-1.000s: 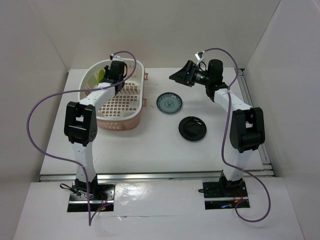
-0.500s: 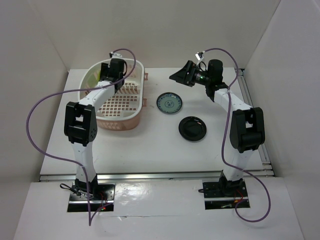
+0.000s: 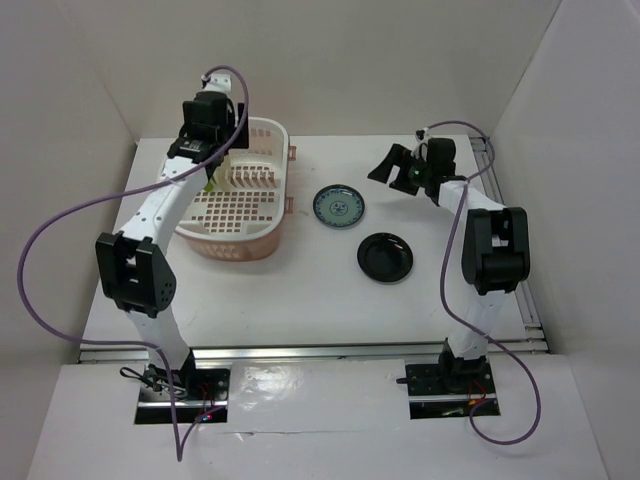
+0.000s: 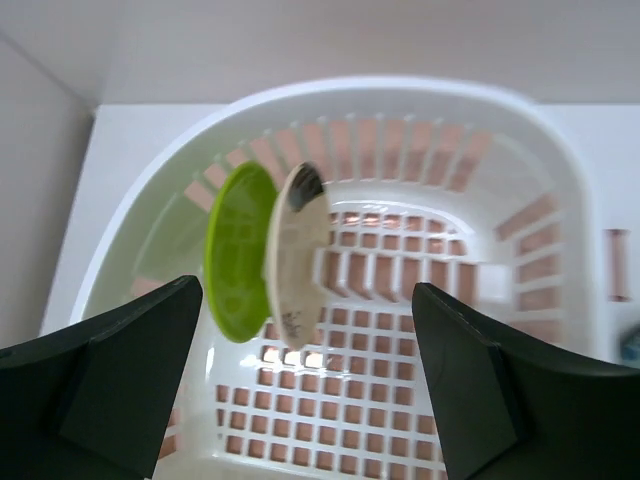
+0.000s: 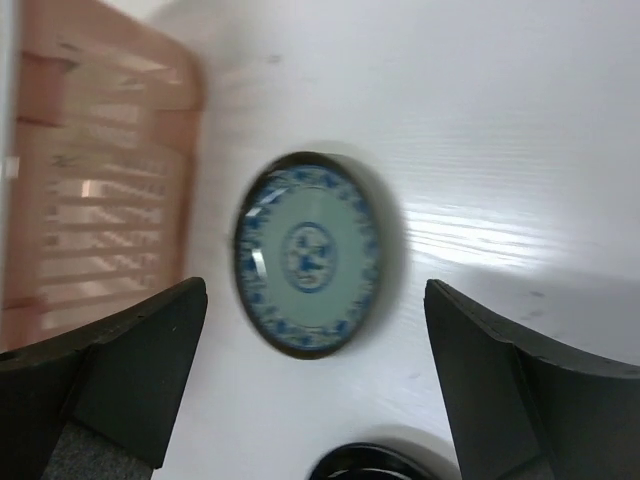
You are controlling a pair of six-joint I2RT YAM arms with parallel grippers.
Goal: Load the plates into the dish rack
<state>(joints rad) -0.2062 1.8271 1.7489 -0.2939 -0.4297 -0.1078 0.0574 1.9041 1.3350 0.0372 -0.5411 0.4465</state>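
Pink plastic holds two of your four plates: the dish rack (image 3: 240, 245) sits on the left half of the bench (image 3: 300, 290), and at its far-left end the lime green plate (image 4: 238, 250) and the cream plate (image 4: 297, 250) stand on edge side by side. In the left wrist view the green one is on the left, the cream one overlaps it on the right, and a dark mark shows on the cream plate's upper rim. You cannot tell from these views whether the two touch.

Your left end effector (image 4: 307, 290) hangs above that end of the rack with its fingers spread wide. It grips nothing, and both plates lie below and clear of the fingers.

The blue-patterned plate (image 3: 339, 206) lies flat on the bench just to the right of the rack, apart from the rack's side handle. The glossy black plate (image 3: 385, 256) also lies flat, nearer the arm bases and a little further right. It is close to the blue one but not touching.

Your right end effector (image 5: 315, 288) is open and empty. It is raised over the bench, and in the right wrist view the blue-patterned plate shows between its fingers, with the rack's wall at the left edge and the black plate's rim at the bottom.
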